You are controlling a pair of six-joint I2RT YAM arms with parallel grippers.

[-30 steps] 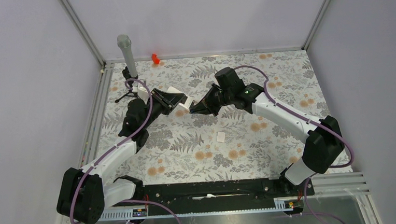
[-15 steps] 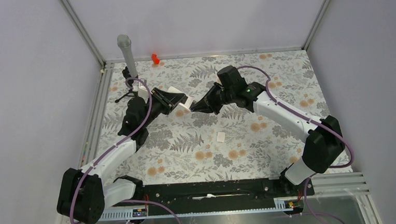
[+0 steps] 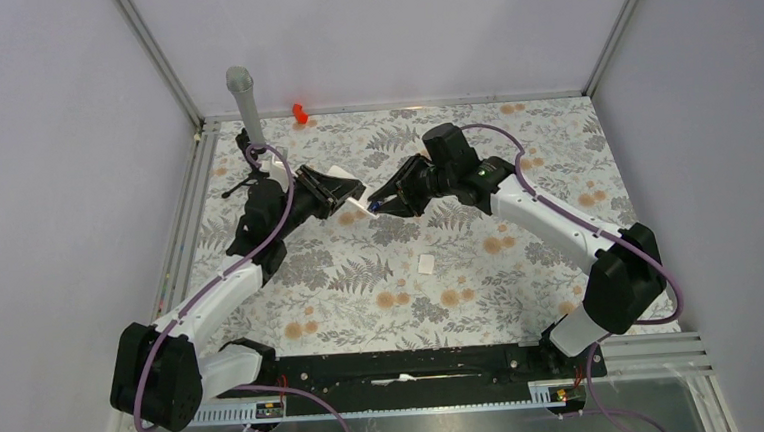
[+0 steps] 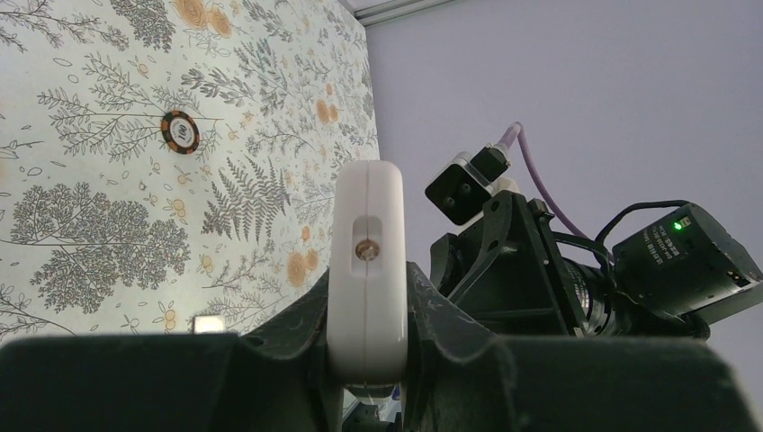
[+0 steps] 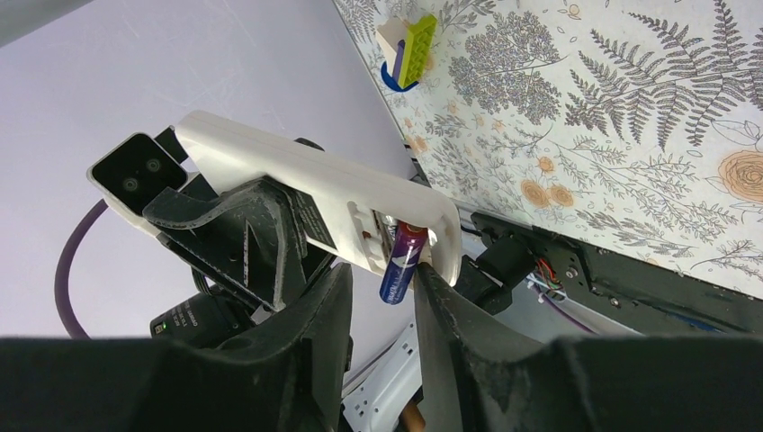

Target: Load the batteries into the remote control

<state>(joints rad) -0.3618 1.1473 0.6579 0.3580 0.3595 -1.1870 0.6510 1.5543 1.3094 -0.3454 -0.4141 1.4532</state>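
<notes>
Left fingers (image 4: pixel 290 335) tight on remote (image 4: pixel 367 270), right fingers (image 5: pixel 450 328) open around purple battery (image 5: pixel 401 264) (at compartment (image 5: pixel 375 230) edge).

Lilac walls (image 3: pixel 377 36), fern-print tabletop (image 3: pixel 462 271) — aluminium frame (image 3: pixel 158 59)

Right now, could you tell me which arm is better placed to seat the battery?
Right: the right hand is open around the purple battery, tip at the open bay of the remote control, which the left hand holds.
</notes>
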